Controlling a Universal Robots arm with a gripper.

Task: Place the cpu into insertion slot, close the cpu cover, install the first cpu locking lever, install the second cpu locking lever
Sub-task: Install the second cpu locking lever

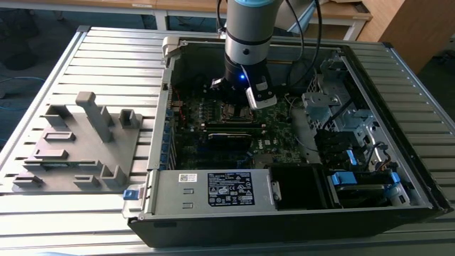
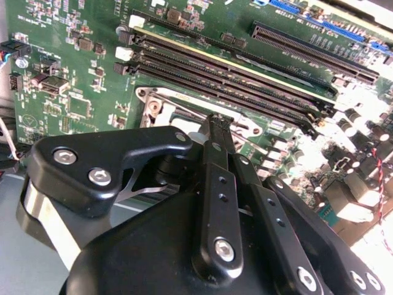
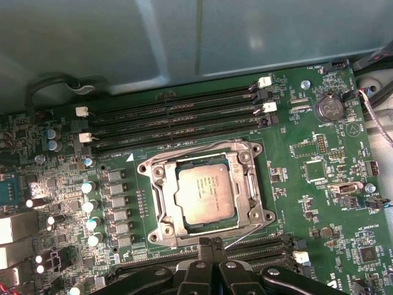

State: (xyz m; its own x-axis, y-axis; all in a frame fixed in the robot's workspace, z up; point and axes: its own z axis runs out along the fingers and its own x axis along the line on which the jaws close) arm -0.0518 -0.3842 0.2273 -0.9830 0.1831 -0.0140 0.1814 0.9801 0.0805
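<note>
I see a tabletop point(image 1: 85, 53) of ribbed grey metal slats. Directly on it sits an open computer case point(image 1: 284, 213), lying on its side toward the exterior view's right. On the exterior view's left, beside the case, rests a grey fixture plate point(image 1: 74, 154) with upright posts and blocks, its edge near the case wall.
</note>
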